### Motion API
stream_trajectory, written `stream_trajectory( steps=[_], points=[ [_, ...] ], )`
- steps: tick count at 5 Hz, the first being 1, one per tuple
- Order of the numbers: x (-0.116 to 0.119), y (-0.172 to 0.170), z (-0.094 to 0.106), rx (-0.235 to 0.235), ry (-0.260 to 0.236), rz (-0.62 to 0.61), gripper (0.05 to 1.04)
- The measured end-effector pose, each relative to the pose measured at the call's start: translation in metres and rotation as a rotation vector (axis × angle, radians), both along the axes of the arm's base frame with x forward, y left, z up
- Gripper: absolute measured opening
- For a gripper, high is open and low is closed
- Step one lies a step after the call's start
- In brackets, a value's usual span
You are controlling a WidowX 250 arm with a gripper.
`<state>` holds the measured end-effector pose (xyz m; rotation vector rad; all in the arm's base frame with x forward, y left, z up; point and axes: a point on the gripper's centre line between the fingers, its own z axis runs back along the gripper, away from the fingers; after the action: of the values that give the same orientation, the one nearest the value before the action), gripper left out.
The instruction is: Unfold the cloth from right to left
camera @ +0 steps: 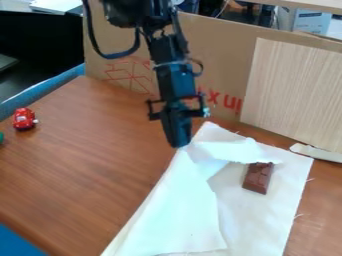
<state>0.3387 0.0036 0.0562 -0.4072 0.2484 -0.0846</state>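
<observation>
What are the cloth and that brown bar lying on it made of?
The cloth looks like thin, matt woven fabric, probably cotton: it creases softly and loose threads stick out at its edge. The brown bar could be chocolate or moulded plastic; it has raised blocks.

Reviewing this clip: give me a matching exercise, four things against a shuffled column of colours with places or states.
1. Toy car
2. Chocolate bar
3. Cloth
4. Gripper

A. Brown, lying on the cloth
B. Black, at the cloth's far end
C. Red, at the picture's left
D. White, partly folded over

Pairs: 1-C, 2-A, 3-D, 4-B
</observation>
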Motion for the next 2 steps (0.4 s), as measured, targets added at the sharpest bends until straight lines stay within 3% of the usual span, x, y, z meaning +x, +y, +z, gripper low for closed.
stream_trajectory(
  steps=[1, 2],
  points=[
    [0.0, 0.019, -0.002, 0.034, 0.01, 0.009, 0.049],
    [-0.002, 0.044, 0.005, 0.02, 0.011, 0.044, 0.049]
  ],
)
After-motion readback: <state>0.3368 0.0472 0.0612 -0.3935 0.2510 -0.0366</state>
